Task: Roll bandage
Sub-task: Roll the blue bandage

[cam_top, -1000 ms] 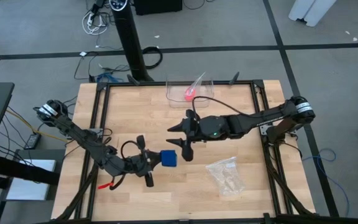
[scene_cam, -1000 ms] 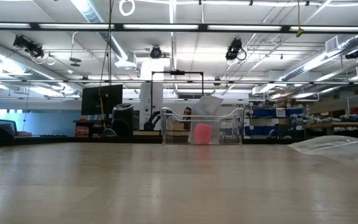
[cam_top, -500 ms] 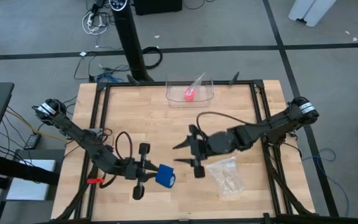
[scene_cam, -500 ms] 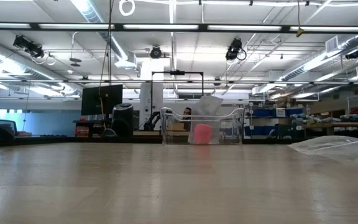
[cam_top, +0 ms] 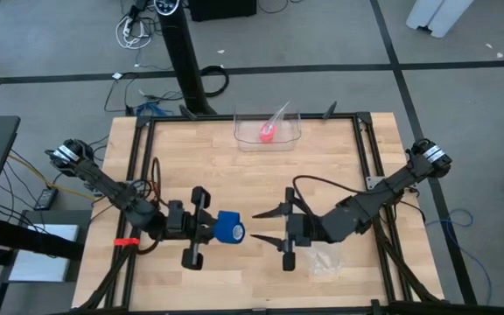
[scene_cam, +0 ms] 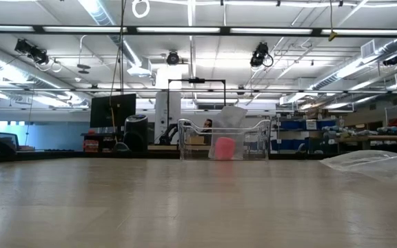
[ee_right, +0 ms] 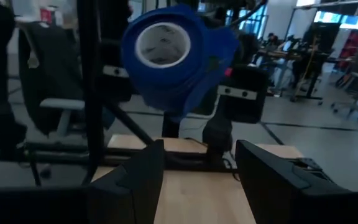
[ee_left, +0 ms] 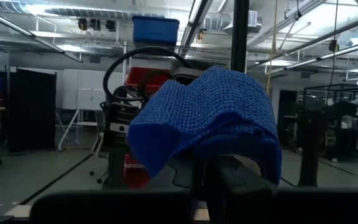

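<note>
Left gripper (cam_top: 210, 229): closed on the bandage (cam_top: 229, 227), a bright blue roll held above the table (cam_top: 234, 175), its white core turned toward the right gripper. Woven blue fabric (ee_left: 207, 121) sits directly ahead of the left gripper's fingers.

Right gripper (cam_top: 263, 226): fingers spread, empty, pointing at the roll (ee_right: 173, 56) from just beside it, not touching.

Clear plastic bag (cam_top: 326, 261): on the table, behind the right gripper, partly under its arm.

Clear bin (cam_top: 268, 128): at the far table edge, well apart from both grippers, holding a small pink roll (cam_top: 266, 133).
</note>
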Available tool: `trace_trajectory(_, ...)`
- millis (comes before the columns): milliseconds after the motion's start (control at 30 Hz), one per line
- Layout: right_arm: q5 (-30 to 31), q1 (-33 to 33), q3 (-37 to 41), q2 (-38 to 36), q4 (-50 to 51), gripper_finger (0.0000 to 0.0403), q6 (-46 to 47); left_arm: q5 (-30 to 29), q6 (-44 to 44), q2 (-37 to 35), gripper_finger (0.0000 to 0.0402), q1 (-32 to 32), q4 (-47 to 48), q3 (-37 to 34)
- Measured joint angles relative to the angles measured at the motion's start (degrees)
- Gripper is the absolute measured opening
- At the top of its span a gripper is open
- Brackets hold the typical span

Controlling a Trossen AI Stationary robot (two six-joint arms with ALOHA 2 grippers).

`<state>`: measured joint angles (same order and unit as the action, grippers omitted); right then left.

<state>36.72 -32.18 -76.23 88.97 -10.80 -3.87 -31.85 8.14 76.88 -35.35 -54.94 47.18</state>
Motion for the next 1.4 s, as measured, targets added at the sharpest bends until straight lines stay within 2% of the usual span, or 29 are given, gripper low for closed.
trace_trajectory(200,-0.7,2.2,0.0,0.0,-1.6,0.0199,1.1,0.0,0.4,0.0,0.0018,0.9,-0.6,0.0)
trace_trajectory(433,-7.1,4.2,0.0,0.0,-2.7,0.0193,2.8,0.1,2.1,0.0,0.0018,1.3,-1.3,0.0)
trace_trajectory(733,-10.6,5.4,0.0,0.0,-4.1,0.0163,2.6,0.2,2.8,0.1,0.0018,2.5,-1.9,0.0)
trace_trajectory(1033,-11.0,7.0,0.0,0.0,-3.8,0.0152,3.5,1.1,3.2,0.1,0.0018,4.0,-2.2,0.0)
trace_trajectory(1167,-11.9,8.2,0.0,0.0,-3.6,0.0119,4.3,2.0,3.2,0.1,0.0018,4.2,-2.4,0.0)
trace_trajectory(1400,-12.4,9.4,0.0,0.0,-1.9,0.0010,4.2,2.2,3.3,0.1,0.0018,4.2,-2.4,0.0)
